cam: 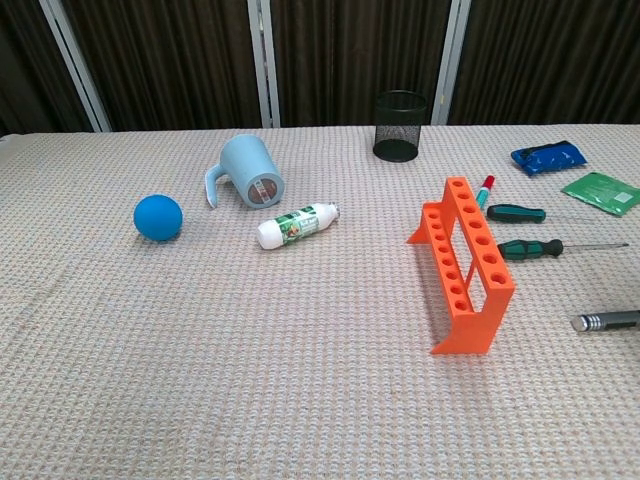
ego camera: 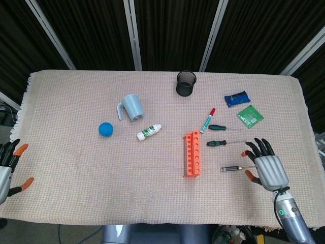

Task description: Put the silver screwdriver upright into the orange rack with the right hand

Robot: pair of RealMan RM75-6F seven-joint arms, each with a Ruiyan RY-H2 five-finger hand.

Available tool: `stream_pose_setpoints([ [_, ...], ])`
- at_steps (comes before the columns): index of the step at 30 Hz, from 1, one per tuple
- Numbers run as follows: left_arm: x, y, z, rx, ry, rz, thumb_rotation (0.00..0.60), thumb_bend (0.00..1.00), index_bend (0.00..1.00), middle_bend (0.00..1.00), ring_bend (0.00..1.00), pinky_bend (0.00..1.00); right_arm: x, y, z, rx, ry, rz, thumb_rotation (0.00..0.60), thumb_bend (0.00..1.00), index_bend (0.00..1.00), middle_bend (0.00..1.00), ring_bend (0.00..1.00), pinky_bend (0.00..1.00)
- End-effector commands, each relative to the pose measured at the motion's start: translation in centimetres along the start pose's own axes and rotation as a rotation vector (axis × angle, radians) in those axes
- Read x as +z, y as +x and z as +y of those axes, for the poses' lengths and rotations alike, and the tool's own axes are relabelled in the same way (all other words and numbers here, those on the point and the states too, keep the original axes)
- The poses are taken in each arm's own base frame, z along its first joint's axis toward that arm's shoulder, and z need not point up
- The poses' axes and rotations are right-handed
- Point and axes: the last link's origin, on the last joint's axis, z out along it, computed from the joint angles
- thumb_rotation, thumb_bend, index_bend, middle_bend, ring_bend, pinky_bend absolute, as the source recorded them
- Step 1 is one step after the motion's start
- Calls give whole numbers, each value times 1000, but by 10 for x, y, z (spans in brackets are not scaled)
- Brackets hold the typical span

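I find the silver screwdriver [ego camera: 238, 167] lying flat on the bench [ego camera: 76, 178], between the orange rack [ego camera: 192, 153] and my right hand [ego camera: 267, 168], which holds nothing, fingers spread, just beside its tip. Two green-handled screwdrivers [ego camera: 223, 143] and a marker [ego camera: 207, 120] lie beyond it. A woven beige cloth covers the bench; dark curtains stand behind. The left hand [ego camera: 7, 170], fingers apart, is cut off at the frame edge.
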Motion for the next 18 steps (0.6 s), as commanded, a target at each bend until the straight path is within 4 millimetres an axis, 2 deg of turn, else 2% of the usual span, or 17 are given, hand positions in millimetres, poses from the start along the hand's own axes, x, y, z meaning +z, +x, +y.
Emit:
stream_pose_setpoints([
  [1,2,1,1,0,-6,0,600,182,116,0,0,0,17,-4,-16,-21,12,-19,600,233,367,151,0,0],
  [9,10,4,3,6,-19,10,600,181,117,0,0,0,38,-27,-40,-132,19,-75,600,221,416,155,0,0],
  [18,14,2,6,9,-28,0,600,182,117,0,0,0,49,-47,-54,-229,30,-141,600,221,425,161,0,0],
])
